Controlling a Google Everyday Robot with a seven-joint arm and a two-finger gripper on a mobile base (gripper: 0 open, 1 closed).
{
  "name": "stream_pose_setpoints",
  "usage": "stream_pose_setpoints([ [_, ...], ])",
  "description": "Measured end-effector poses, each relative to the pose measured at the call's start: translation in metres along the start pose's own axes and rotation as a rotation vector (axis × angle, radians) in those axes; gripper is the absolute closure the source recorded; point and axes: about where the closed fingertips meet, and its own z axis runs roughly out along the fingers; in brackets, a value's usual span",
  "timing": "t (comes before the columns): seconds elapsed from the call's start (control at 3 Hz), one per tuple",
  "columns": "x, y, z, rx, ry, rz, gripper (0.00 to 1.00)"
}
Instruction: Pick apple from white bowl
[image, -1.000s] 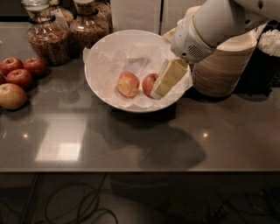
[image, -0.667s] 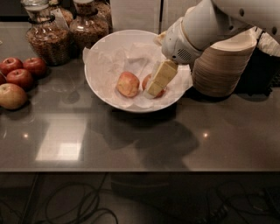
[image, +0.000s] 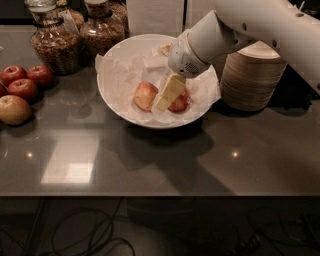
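The white bowl, lined with crumpled white paper, stands at the middle of the dark counter. Two small apples lie in it. The pale red-pink and yellow apple is on the left. A redder apple is on the right. My gripper reaches down into the bowl from the upper right. Its cream-coloured tip sits above the gap between the two apples and partly covers the redder one. The white arm hides the bowl's far right rim.
Several red apples and a larger yellowish-tan apple lie at the counter's left edge. Two glass jars stand behind the bowl on the left. A stack of beige paper bowls stands close on the right.
The gripper has moved left and lower inside the bowl, from over the redder apple to above the gap between the two apples. The apples have not visibly moved.
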Motion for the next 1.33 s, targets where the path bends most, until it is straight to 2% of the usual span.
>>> stream_pose_setpoints([
  [0.67,0.000,0.002,0.030,-0.036,0.003,-0.036,0.09],
  [1.0,0.001,0.006,0.037,-0.044,0.010,-0.042,0.20],
  [1.33,0.002,0.007,0.039,-0.047,0.014,-0.042,0.19],
])
